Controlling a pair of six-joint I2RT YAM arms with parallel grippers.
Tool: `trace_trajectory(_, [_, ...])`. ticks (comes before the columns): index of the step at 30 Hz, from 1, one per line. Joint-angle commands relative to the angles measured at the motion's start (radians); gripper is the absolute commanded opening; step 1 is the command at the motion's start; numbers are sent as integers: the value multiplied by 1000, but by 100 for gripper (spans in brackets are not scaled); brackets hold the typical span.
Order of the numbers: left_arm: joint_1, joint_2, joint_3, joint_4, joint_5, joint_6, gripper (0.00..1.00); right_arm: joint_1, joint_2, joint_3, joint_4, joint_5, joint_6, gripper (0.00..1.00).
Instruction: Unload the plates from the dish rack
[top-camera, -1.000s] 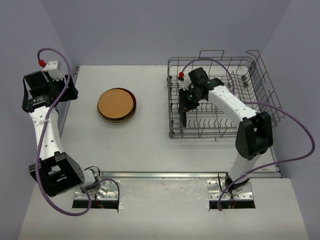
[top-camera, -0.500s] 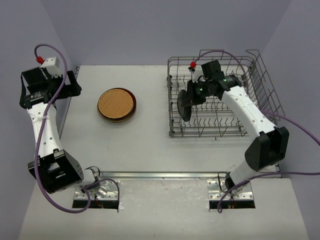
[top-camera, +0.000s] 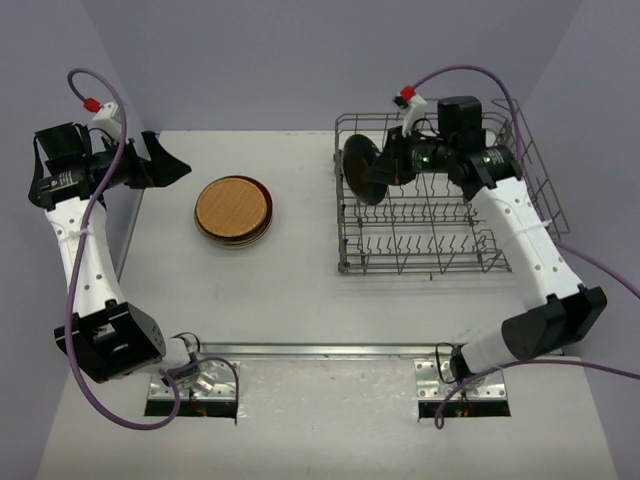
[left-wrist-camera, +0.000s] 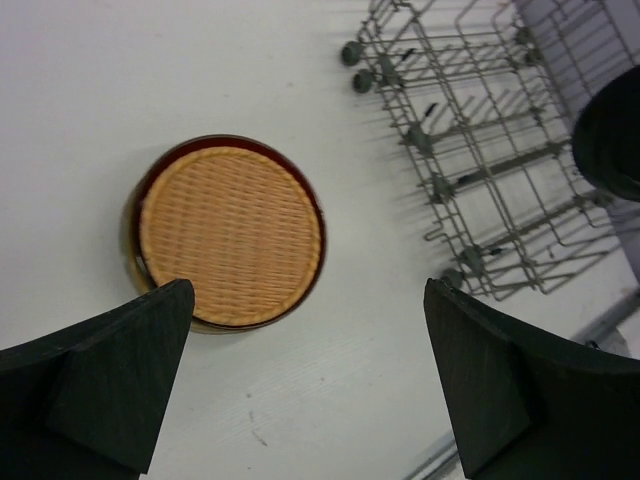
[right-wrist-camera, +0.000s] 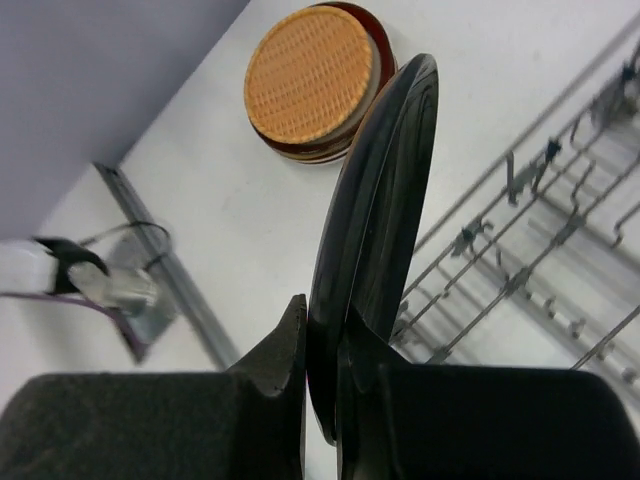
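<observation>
We are two robot arms at the near edge of a white table (top-camera: 300, 300). A grey wire rack (top-camera: 420, 270) sits on the right of the table. A stack of plates (top-camera: 233, 210), with an orange-brown woven-look one on top, lies left of centre and well apart from the rack.

Our right gripper (right-wrist-camera: 325, 330) is clamped on the rim of a black plate (right-wrist-camera: 375, 200) and holds it on edge. From above, this plate (top-camera: 360, 170) hangs over the far left corner of the rack and appears clear of the tines. We see no other plate in the rack, so this looks like the last one.

Our left gripper (left-wrist-camera: 310, 350) hovers at the far left of the table. Its fingers are spread wide and empty, and its camera looks down on the stack (left-wrist-camera: 230, 235).

We judge the step in hand to be carrying the black plate from the rack to the stack. The next move calls for swinging it left past the rack's left wall without catching the wires. Then we tip it flat, lower it onto the orange-brown plate and let go.
</observation>
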Motion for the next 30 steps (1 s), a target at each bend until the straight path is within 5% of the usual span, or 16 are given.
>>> trace_trajectory(1, [-52, -43, 49, -142, 212, 68, 95, 255, -177, -91, 187, 198, -503, 0])
trace_trajectory(6, [-127, -38, 64, -284, 229, 161, 88, 527, -315, -371, 399, 534, -982, 0])
trace_trajectory(8, [-147, -13, 74, -396, 275, 235, 83, 629, -394, -537, 624, 641, -1304, 0])
trace_trajectory(11, [-195, 20, 73, -475, 263, 319, 77, 661, -472, -922, 997, 624, -1771, 0])
trace_trajectory(13, [-210, 21, 56, -499, 235, 359, 75, 660, -490, -1076, 1230, 553, -1902, 0])
trace_trajectory(20, [-282, -11, -15, -495, 205, 387, 69, 679, -441, -1140, 1328, 501, -2009, 0])
trace_trajectory(30, [-474, -46, -80, -319, -12, 244, 64, 768, -346, -1110, 1381, 541, -2033, 0])
